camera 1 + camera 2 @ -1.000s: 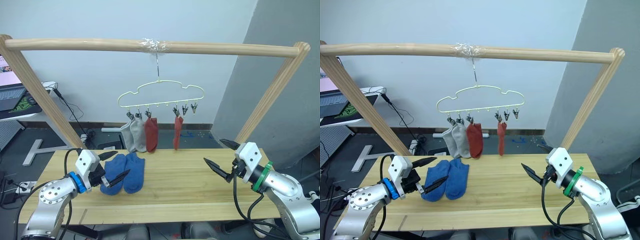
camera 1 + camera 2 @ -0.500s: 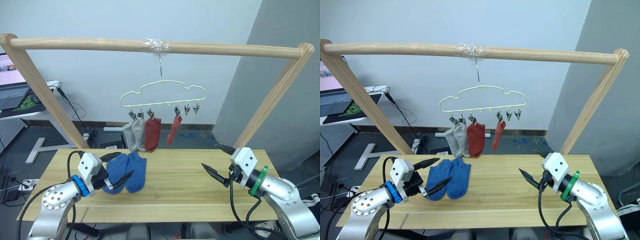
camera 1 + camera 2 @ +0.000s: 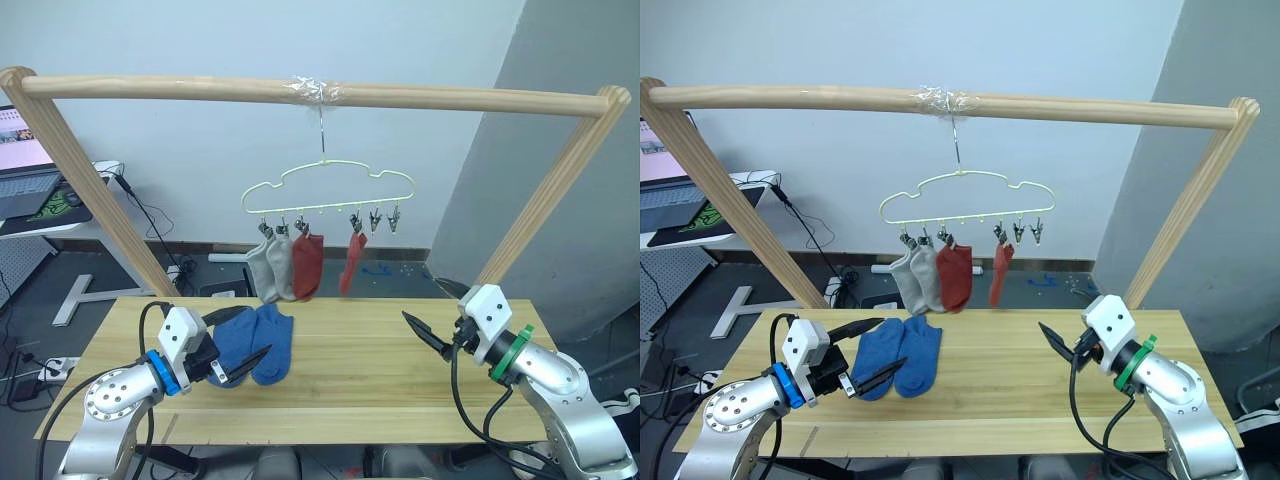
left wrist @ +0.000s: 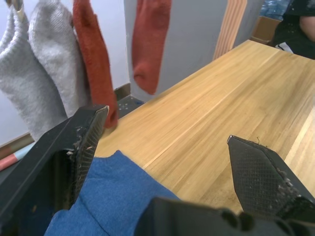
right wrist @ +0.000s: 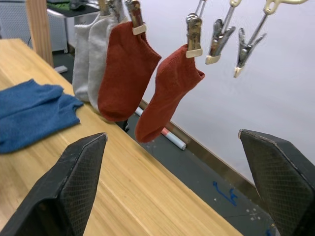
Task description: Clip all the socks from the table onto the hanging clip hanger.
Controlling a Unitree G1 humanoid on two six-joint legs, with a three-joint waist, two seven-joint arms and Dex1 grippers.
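Socks of blue knit, two of them [image 3: 254, 341], lie side by side on the left part of the bench [image 3: 370, 390], toes toward the robot. The left claw [image 3: 234, 337] hovers just at their left edge with its black fingers spread wide, one finger above the near sock's cuff end and the other low beside its toe; in the left wrist view the blue fabric [image 4: 106, 196] lies between and under the fingers, but no grip on it can be made out.

Above the bench's far edge, the pale-yellow clip hanger [image 3: 328, 190] hangs by its metal hook from the wooden pole [image 3: 300, 91], where clear tape wraps the pole. Four socks are already clipped to it: two light grey socks [image 3: 268, 270] at the left end, then a rust-red sock [image 3: 307, 266] touching them, then a second rust-red sock [image 3: 350, 264] hanging apart and tilted. Two silver clips [image 5: 231, 42] at the hanger's right end are bare.

Over the right part of the bench, the right claw [image 3: 432, 315] is held wide apart with nothing between its fingers, well away from the blue socks and below the hanger's right end.
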